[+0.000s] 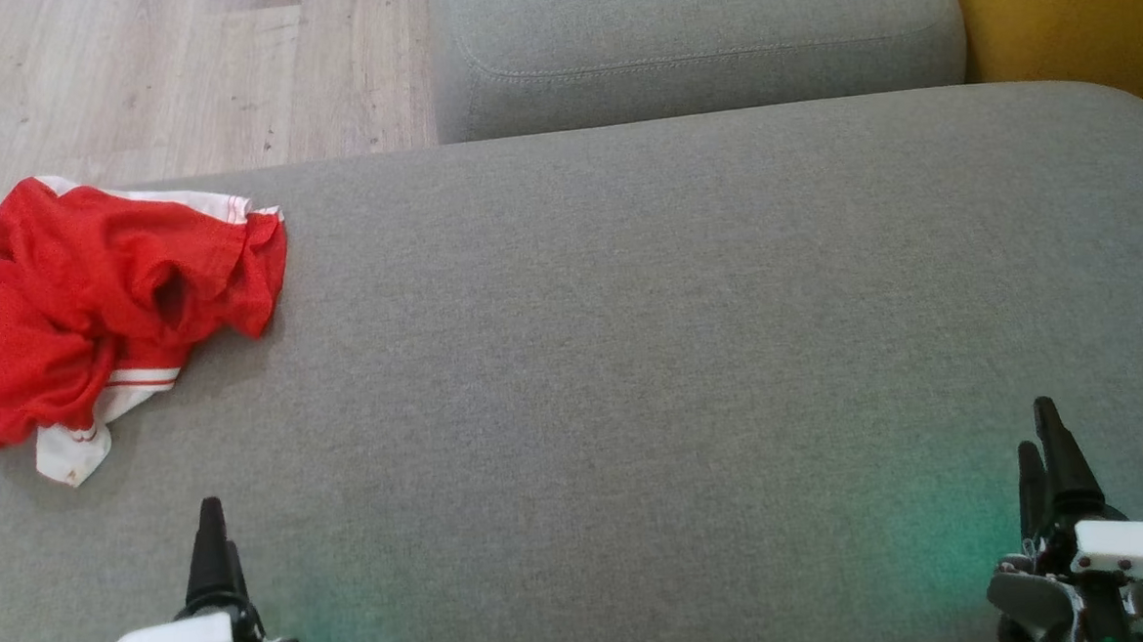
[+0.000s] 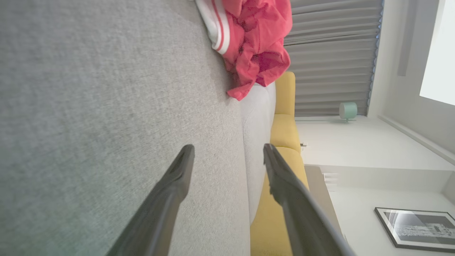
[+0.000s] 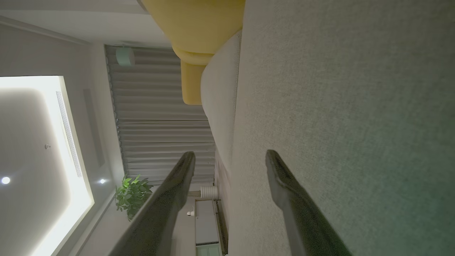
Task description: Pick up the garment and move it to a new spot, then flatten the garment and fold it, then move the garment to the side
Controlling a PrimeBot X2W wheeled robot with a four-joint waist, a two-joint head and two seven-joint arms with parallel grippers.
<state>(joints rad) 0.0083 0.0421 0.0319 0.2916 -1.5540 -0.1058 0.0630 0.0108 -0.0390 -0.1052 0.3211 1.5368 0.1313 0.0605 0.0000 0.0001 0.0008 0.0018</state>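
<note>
We count one red garment (image 1: 91, 307) crumpled on the grey cushion (image 1: 630, 308), ahead and left of our left gripper (image 1: 219, 530). It and our right gripper (image 1: 1037, 426), two in all, stand spread and empty.

You're looking along the right end effector (image 3: 230, 155), its fingers (image 3: 170, 192) standing apart over the grey sofa seat (image 3: 337, 89), a yellow cushion (image 3: 199, 25) sitting at its far edge.

A broad grey fabric cushion (image 1: 631, 337) carries 1 thing: a crumpled red garment (image 1: 91, 307) with white striped trim, bunched at the far-left corner (its left part seems to hang past the cushion's edge, where the head view cuts it off). A 2nd grey cushion (image 1: 694, 41) butts against the far side.
</note>
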